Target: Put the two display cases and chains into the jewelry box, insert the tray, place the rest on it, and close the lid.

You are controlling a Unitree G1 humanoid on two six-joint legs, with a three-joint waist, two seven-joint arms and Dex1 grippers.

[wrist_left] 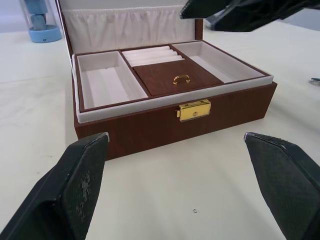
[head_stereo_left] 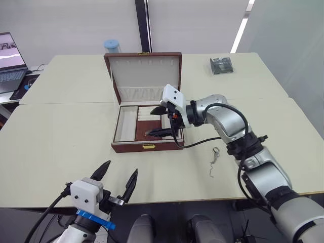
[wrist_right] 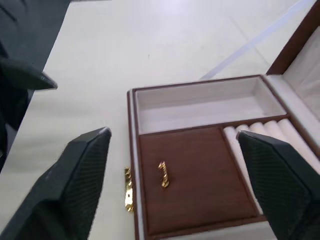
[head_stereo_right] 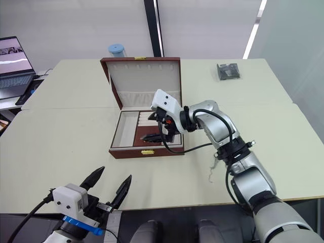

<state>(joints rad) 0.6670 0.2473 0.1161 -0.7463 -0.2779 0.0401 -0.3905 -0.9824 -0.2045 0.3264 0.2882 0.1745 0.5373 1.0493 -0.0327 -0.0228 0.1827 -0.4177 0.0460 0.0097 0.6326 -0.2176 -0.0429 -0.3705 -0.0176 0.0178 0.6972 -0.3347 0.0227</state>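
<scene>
The left wrist view shows the gold clasp (wrist_left: 193,110) on the jewelry box (head_stereo_left: 147,146); the right wrist view looks down on the tray (wrist_right: 197,177) seated inside it, its compartments empty. The right end effector (head_stereo_left: 161,121) hangs released over the tray, arm reaching across from the right. The left end effector (head_stereo_left: 117,179) hovers spread at the tabletop's (head_stereo_left: 61,147) near edge. The lid (head_stereo_left: 144,76) stands upright. One chain (head_stereo_left: 214,161) lies right of the box.
</scene>
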